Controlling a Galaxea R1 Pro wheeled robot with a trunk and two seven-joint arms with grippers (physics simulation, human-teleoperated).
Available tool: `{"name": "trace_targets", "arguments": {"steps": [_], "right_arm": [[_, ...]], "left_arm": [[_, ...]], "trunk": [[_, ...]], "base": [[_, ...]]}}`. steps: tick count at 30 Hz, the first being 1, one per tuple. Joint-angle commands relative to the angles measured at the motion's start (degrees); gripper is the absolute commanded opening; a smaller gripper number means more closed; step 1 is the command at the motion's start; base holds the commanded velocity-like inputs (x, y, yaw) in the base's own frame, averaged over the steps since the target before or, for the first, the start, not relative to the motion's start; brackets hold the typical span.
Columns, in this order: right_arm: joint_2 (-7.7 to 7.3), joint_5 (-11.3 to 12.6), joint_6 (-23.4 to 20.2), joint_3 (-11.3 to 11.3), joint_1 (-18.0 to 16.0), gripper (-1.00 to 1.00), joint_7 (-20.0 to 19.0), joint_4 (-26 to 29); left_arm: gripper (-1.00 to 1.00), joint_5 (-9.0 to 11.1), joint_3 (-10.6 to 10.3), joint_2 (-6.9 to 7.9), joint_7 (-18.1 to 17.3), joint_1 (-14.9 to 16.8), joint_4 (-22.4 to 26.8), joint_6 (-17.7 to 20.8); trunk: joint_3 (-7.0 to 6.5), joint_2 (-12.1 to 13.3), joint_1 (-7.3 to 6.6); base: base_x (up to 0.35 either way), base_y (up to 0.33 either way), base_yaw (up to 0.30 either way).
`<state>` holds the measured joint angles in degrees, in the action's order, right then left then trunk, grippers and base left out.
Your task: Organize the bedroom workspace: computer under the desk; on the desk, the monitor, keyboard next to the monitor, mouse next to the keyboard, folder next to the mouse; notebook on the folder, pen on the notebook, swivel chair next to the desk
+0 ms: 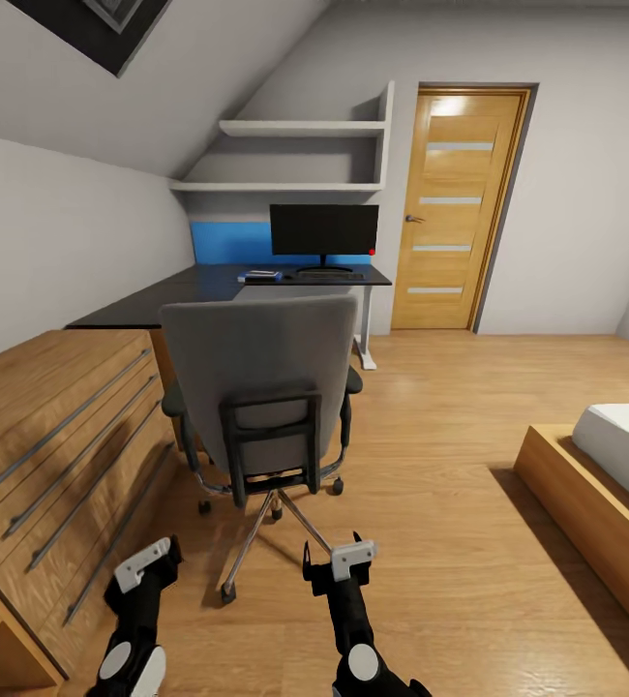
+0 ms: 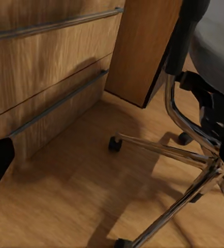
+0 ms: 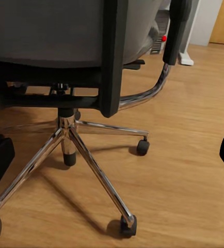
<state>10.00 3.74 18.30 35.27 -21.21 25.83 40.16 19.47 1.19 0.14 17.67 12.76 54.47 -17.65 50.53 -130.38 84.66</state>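
Judging from the head view, the monitor point(image 1: 323, 230) and keyboard point(image 1: 323, 275) are already set on the black surface point(image 1: 160, 300), with a small blue item, possibly the folder point(image 1: 260, 276), beside them. The swivel chair point(image 1: 256, 387) is parked just short of it, seat hidden by its back. Both the left gripper point(image 1: 144, 564) and right gripper point(image 1: 339, 559) are held low behind the chair, jaws apparently released and empty; oak drawers point(image 1: 53, 436) are shut, contents unseen.
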Motion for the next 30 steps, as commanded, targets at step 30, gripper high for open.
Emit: {"name": "trace_targets", "arguments": {"steps": [30], "right_arm": [[0.00,0.26,3.38,0.77,-0.06,1.00,0.00,-2.46]], "left_arm": [[1.00,0.42,-0.05,-0.28,6.15,1.66,-1.19,-0.96]], "trunk": [[0.05,-0.02,-0.01]], "base": [[0.000,0.000,0.000]]}}
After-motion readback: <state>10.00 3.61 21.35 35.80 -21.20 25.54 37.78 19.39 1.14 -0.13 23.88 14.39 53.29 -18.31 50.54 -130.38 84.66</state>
